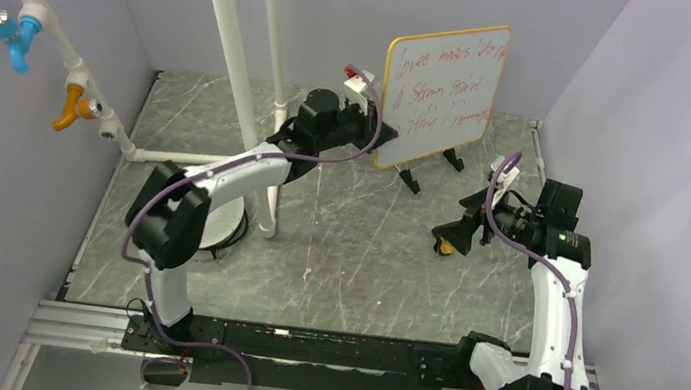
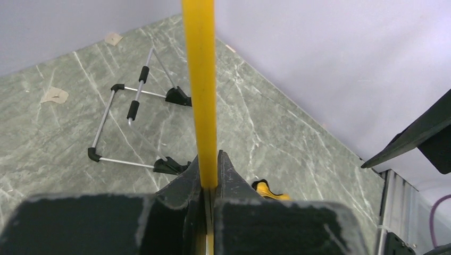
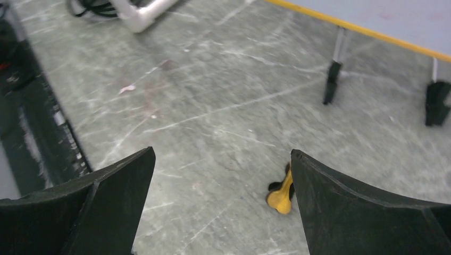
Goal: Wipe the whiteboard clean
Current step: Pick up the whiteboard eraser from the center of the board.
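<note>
The whiteboard [image 1: 440, 95] stands upright at the back of the table, with a yellow frame, red scrawl and black feet [image 1: 410, 179]. My left gripper [image 1: 382, 131] is shut on its left edge. In the left wrist view the frame's yellow edge [image 2: 199, 90] runs up from between the closed jaws of the left gripper [image 2: 208, 159]. My right gripper [image 1: 455, 232] hovers open in front of the board, with nothing between its jaws. Below it on the table lies a small yellow-and-black object [image 3: 282, 197], close to the right finger [image 3: 361, 212] of the right gripper [image 3: 220, 154].
White pipes [image 1: 230, 49] rise at the back left, with a blue valve [image 1: 12, 32] and an orange valve [image 1: 73, 105] on a slanted pipe. A round white disc [image 1: 224, 227] lies by the left arm. The board's wire stand [image 2: 133, 127] rests on the marble-patterned table. Grey walls enclose three sides.
</note>
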Controlling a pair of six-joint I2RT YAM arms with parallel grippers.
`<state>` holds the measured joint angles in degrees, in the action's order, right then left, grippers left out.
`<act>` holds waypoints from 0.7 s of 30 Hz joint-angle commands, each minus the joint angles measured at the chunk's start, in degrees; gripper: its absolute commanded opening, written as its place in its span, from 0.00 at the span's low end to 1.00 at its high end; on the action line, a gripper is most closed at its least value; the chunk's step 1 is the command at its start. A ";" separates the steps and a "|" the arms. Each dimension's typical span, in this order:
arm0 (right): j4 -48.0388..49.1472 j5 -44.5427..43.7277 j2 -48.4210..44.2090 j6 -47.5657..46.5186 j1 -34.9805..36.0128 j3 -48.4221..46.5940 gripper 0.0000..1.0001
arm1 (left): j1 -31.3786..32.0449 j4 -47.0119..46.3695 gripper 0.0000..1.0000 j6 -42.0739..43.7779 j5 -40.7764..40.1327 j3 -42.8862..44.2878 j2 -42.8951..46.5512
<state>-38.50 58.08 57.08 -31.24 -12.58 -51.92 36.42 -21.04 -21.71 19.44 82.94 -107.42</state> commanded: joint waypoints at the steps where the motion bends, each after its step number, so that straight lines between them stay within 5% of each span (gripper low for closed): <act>1: -22.52 13.14 -1.92 -22.09 0.10 -8.48 1.00 | 1.10 -9.83 0.00 1.25 0.95 -3.38 14.28; 9: -36.90 4.93 -2.27 -30.87 0.16 -14.14 0.99 | 9.32 -9.43 0.00 3.52 -7.05 -22.90 32.25; 21: -27.88 -1.10 -5.70 -20.98 0.25 -4.27 0.99 | 15.62 -12.10 0.00 5.21 -12.32 -33.93 34.82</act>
<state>-70.48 60.25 51.72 -54.81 -12.49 -57.78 50.59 -20.51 -18.63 11.84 49.21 -74.85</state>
